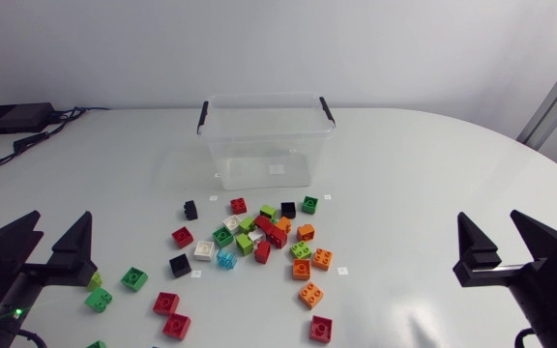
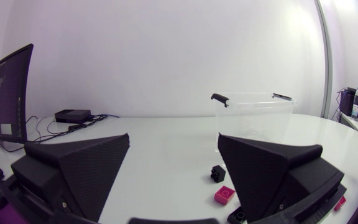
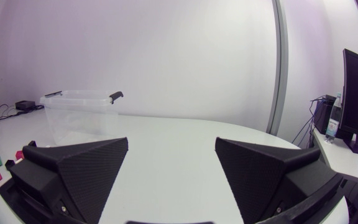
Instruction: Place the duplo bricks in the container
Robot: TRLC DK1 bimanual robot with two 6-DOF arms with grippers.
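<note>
A clear plastic container with black clip handles (image 1: 259, 159) (image 2: 257, 118) (image 3: 79, 121) stands upright on the white counter (image 1: 424, 174). The duplo bricks (image 1: 259, 237) all lie outside it, on the counter in front of its near wall. They form a loose cluster of red, green, orange, white and black pieces with one pale blue, and none touches the container. A small black brick (image 1: 190, 210) and a small red brick (image 1: 238, 205) lie nearest to it. Further out from the container, toward the left arm, sit a green brick (image 1: 133, 278) and a pair of red bricks (image 1: 170, 314). A lone red brick (image 1: 321, 329) lies furthest from the container of those on the right-arm side.

The left gripper (image 1: 61, 222) (image 2: 173, 140) is well apart from the container, on the near left. Its two wedge fingers are spread wide with nothing between them. The right gripper (image 1: 489, 222) (image 3: 171, 143) is about as far from the container on the near right, its fingers likewise wide apart and holding nothing. In each wrist view the container shows well ahead of the gripper.
</note>
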